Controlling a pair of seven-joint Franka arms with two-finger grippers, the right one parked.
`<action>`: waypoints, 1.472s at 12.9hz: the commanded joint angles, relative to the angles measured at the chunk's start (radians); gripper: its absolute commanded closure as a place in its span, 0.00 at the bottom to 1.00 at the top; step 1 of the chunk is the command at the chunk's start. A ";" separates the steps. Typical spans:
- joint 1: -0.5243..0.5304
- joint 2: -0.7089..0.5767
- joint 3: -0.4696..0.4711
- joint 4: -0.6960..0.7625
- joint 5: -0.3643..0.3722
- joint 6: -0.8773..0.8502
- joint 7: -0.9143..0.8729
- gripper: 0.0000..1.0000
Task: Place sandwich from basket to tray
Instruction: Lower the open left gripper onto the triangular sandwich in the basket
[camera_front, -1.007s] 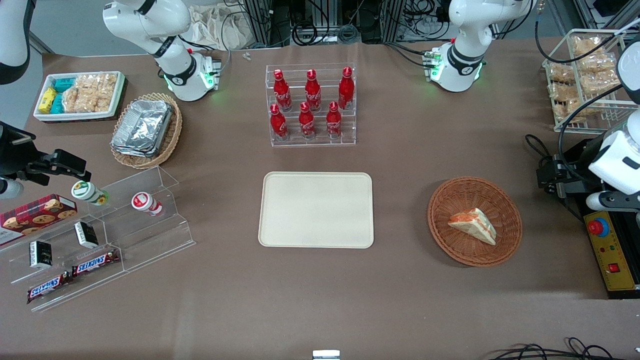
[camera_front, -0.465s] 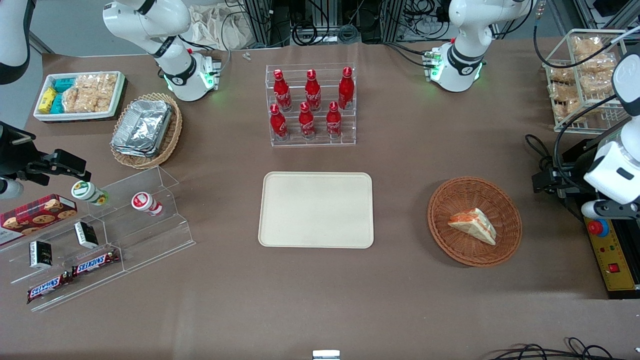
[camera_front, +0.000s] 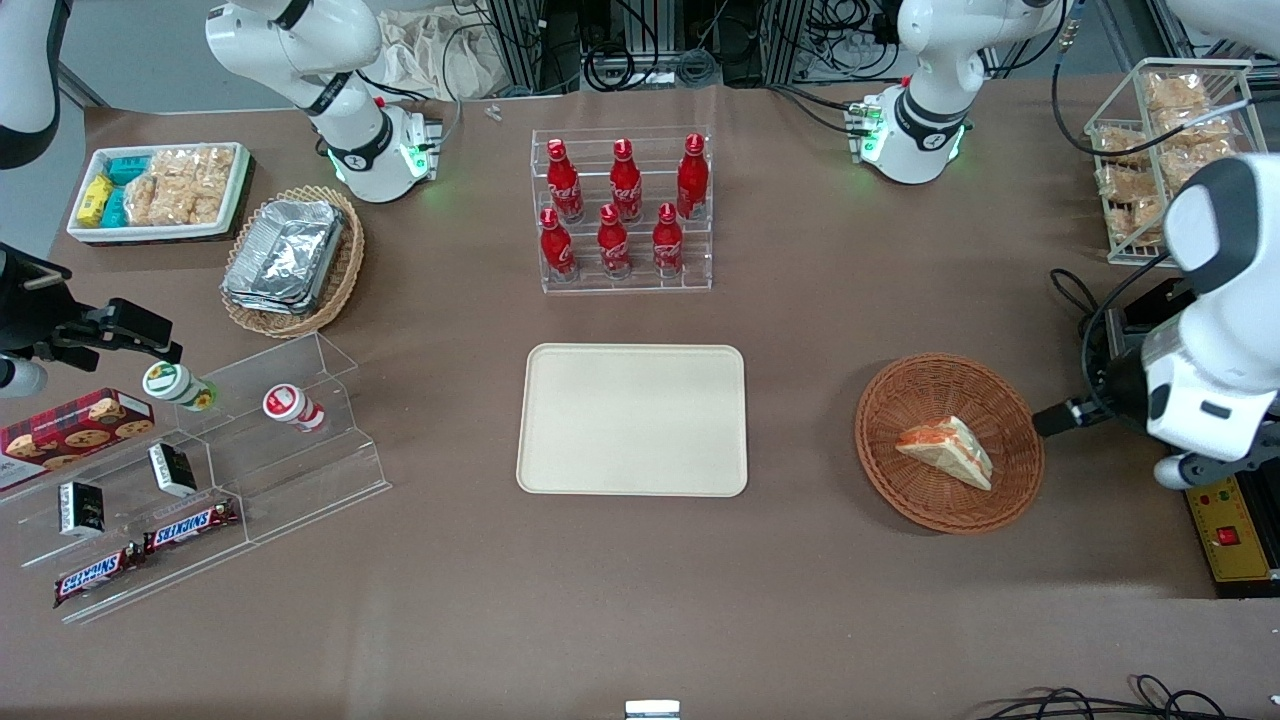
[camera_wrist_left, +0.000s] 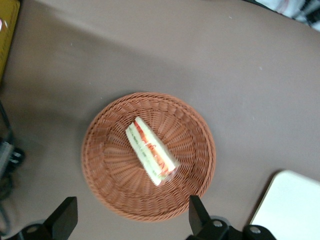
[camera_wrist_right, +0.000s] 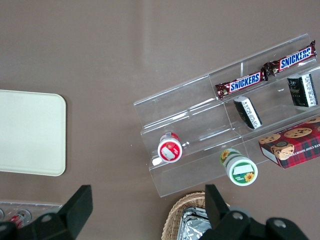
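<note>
The sandwich (camera_front: 946, 452) lies in the basket (camera_front: 900, 400), just as it did a second ago; neither has shifted. The basket sits at mid-height in the front view, toward the working arm's end of the table. The tray (camera_front: 631, 419) lies bare in the middle of that frame, well apart from the basket and also unmoved.

What has changed is the left arm (camera_front: 1212, 372). A second ago its wrist hung at the frame's edge, above the yellow control box (camera_front: 1232, 535). Now it has swung in and come closer to the basket, with a dark part of it reaching almost to the rim.

In the left wrist view the gripper (camera_wrist_left: 131, 200) hovers above the basket (camera_wrist_left: 115, 185) with its fingers (camera_wrist_left: 66, 220) spread wide and holding nothing. The sandwich (camera_wrist_left: 151, 151) lies on its side near the middle of the weave, and nothing touches it. A corner of the tray (camera_wrist_left: 295, 210) shows beside the basket.
</note>
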 joint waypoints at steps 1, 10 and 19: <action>-0.006 0.036 -0.002 -0.059 0.001 0.066 -0.303 0.00; -0.041 0.212 -0.004 -0.065 0.073 0.172 -0.549 0.00; -0.038 0.238 -0.001 -0.126 0.073 0.213 -0.550 0.00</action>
